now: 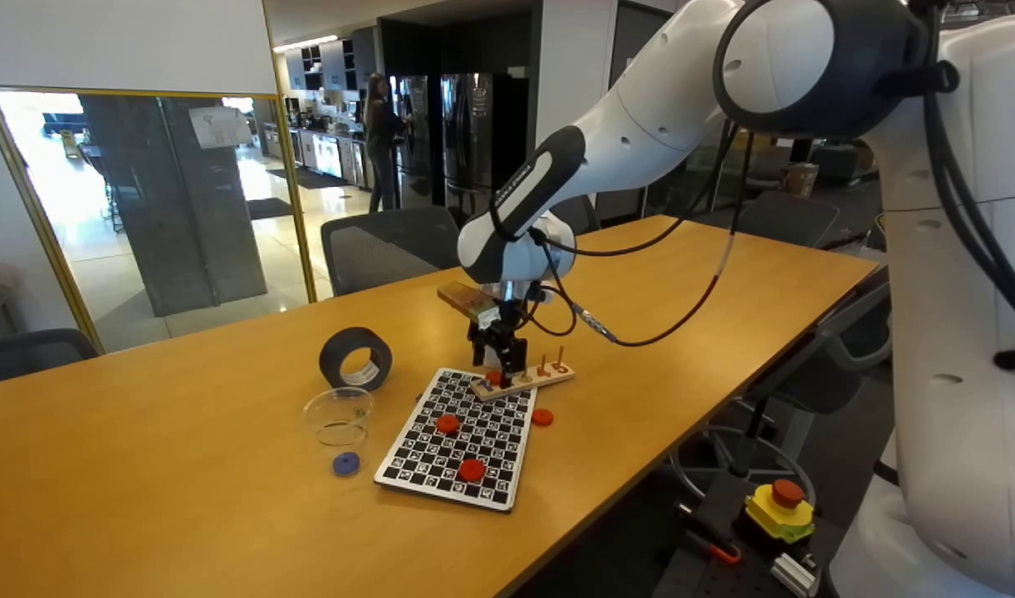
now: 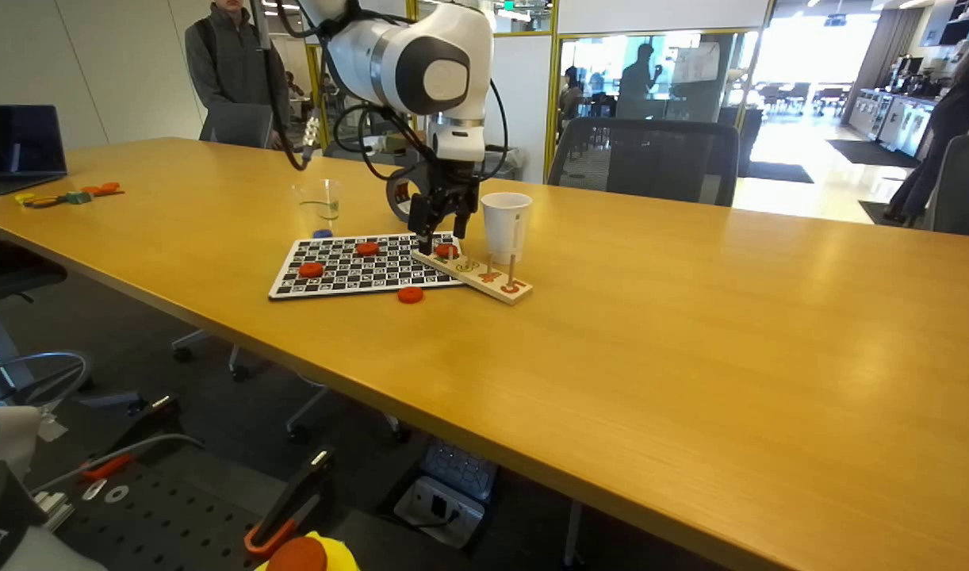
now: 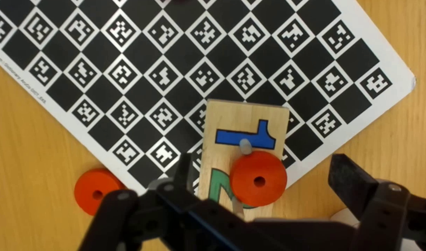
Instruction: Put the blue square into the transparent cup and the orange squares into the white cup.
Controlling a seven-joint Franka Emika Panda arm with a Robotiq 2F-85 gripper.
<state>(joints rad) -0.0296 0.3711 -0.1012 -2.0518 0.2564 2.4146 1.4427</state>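
My gripper (image 3: 263,167) is open, its fingers on either side of an orange-red disc (image 3: 259,179) lying over the wooden peg strip, touching neither. The gripper also shows in both exterior views (image 1: 492,372) (image 2: 442,240). Two orange discs (image 1: 447,423) (image 1: 472,470) lie on the checkered board, and another (image 1: 542,417) lies on the table beside it. The blue piece (image 1: 346,463) appears at the bottom of the transparent cup (image 1: 339,405); the clear wall is faint. The white cup (image 2: 506,226) stands upright behind the strip; its inside is hidden. In the wrist view only its edge (image 3: 343,217) shows.
The wooden strip (image 2: 484,277) with upright pegs overlaps a corner of the checkered board (image 1: 420,465). A black tape roll (image 1: 355,359) stands near the transparent cup. A laptop (image 2: 17,147) and small coloured things (image 2: 72,196) lie at the table's far end. Cables hang along the arm.
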